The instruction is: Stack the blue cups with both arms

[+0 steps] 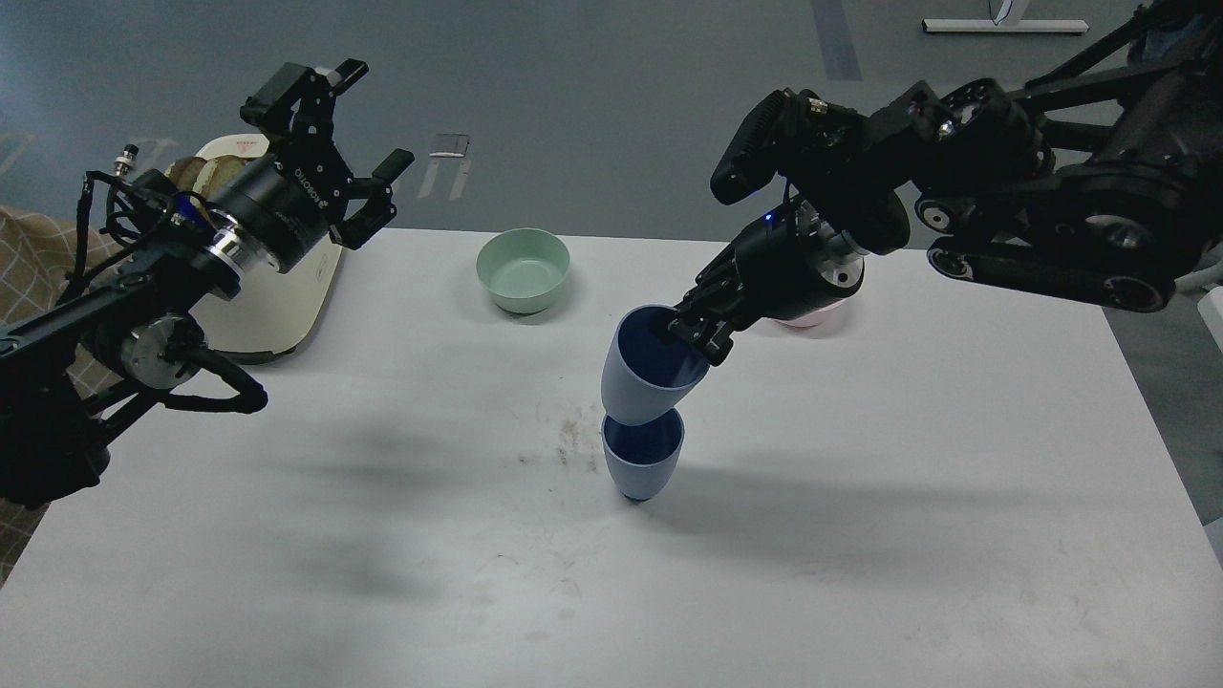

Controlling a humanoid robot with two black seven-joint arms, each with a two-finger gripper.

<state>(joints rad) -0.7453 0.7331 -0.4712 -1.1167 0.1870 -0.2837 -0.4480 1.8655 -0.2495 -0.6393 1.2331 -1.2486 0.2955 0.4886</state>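
One pale blue cup [643, 462] stands upright on the white table [860, 535] near its middle. My right gripper [693, 334] is shut on the rim of the second blue cup [642, 373] and holds it tilted right above the standing cup, its base at that cup's mouth. My left gripper [358, 134] is open and empty, raised over the table's far left corner, well away from both cups.
A mint-green bowl [524, 269] sits at the back centre. A pink bowl [810, 319] is mostly hidden behind my right arm. A cream board [277, 306] lies at the far left under my left arm.
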